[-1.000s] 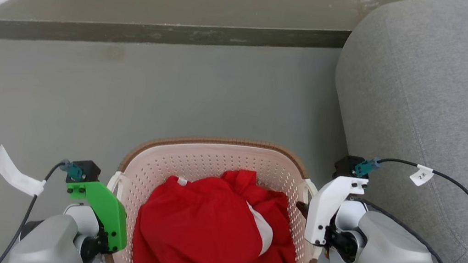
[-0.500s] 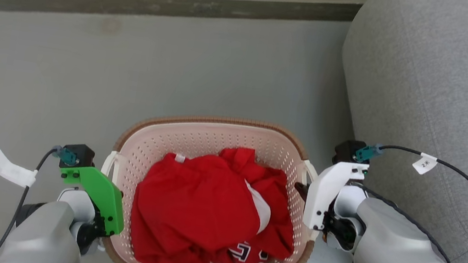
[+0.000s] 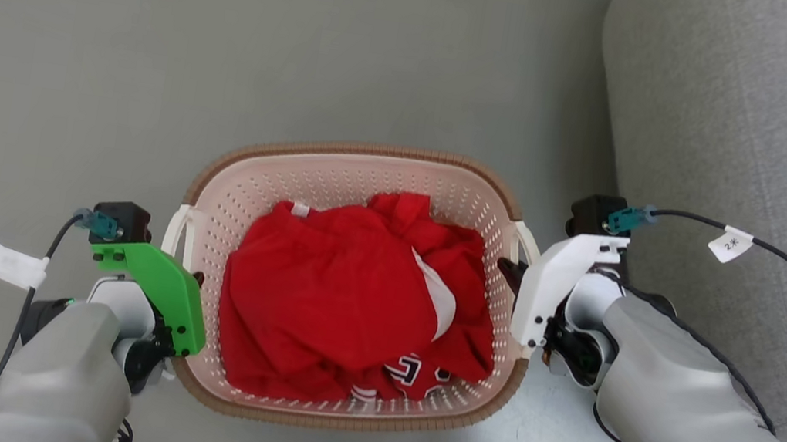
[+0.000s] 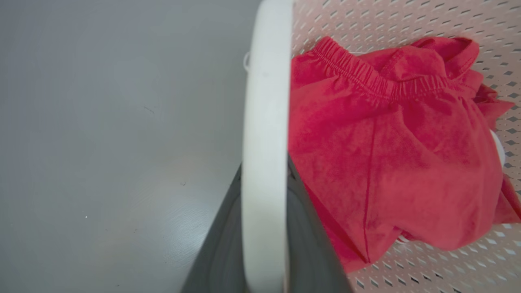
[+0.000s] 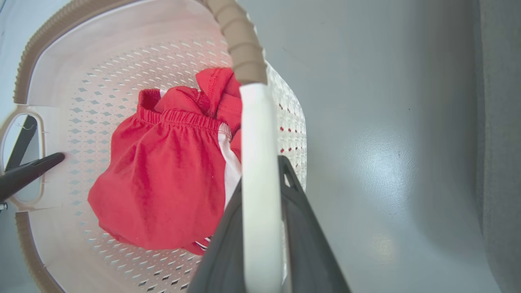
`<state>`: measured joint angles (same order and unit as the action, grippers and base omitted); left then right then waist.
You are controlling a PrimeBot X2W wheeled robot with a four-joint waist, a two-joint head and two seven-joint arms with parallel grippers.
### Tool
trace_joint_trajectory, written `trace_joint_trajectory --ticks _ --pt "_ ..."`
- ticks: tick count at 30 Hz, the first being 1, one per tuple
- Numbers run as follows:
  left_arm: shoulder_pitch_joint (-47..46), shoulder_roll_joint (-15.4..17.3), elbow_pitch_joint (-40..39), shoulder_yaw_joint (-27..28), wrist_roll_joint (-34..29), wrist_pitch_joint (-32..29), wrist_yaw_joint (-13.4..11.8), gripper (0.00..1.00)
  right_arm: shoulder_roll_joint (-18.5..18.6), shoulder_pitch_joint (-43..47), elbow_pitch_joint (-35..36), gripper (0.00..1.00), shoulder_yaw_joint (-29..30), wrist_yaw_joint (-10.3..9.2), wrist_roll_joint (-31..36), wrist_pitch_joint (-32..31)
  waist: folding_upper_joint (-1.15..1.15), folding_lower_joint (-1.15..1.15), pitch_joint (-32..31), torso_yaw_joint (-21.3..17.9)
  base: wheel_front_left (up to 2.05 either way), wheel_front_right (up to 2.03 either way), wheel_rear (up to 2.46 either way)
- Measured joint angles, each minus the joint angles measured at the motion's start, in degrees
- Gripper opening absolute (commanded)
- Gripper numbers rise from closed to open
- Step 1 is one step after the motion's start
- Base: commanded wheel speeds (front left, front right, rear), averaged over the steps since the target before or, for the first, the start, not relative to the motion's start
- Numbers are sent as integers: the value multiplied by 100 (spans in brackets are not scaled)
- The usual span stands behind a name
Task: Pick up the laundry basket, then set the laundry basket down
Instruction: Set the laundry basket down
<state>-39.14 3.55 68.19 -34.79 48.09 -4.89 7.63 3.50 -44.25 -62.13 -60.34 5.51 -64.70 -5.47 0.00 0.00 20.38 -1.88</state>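
Left gripper (image 3: 186, 276) and right gripper (image 3: 513, 269) each pinched one loop handle of the basket (image 3: 372, 152), which hung or sat between them, straight ahead of the robot. In the left wrist view the dark fingers (image 4: 222, 252) lay on either side of the white left handle (image 4: 264, 122), closed on it. The right wrist view showed the same clamp on the right handle (image 5: 258, 162).

The basket's long axis ran from one gripper to the other, across the robot's front, turned slightly so that the right handle sat further forward than the left one. Neither arm was nearer, as both were already at the basket. A sofa (image 3: 747, 149) stood just beside the right arm, and bare floor (image 3: 309, 52) lay ahead and to the left. Whether the base was off the floor could not be told for certain.

Inside, a bundle of red clothes (image 3: 343, 299) with white trim covered most of the bottom and stayed below the rim.

Setting it down would probably call for both arms to lower together, keeping the handles level and clear of the sofa.
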Motion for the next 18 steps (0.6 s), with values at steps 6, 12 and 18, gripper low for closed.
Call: trace_joint_trajectory --ticks 6,12,18 --pt "-120 14 -19 11 -8 124 0 0 1 -126 7 0 -2 0 -1 155 0 0 277 36 0 0 0" --pt "-319 42 -49 32 -8 214 0 0 2 -313 31 0 -12 -4 -1 298 0 0 569 72 0 0 0" --pt "-515 76 -69 98 -8 330 0 0 2 -566 49 0 -29 -10 0 400 0 0 879 100 0 0 0"
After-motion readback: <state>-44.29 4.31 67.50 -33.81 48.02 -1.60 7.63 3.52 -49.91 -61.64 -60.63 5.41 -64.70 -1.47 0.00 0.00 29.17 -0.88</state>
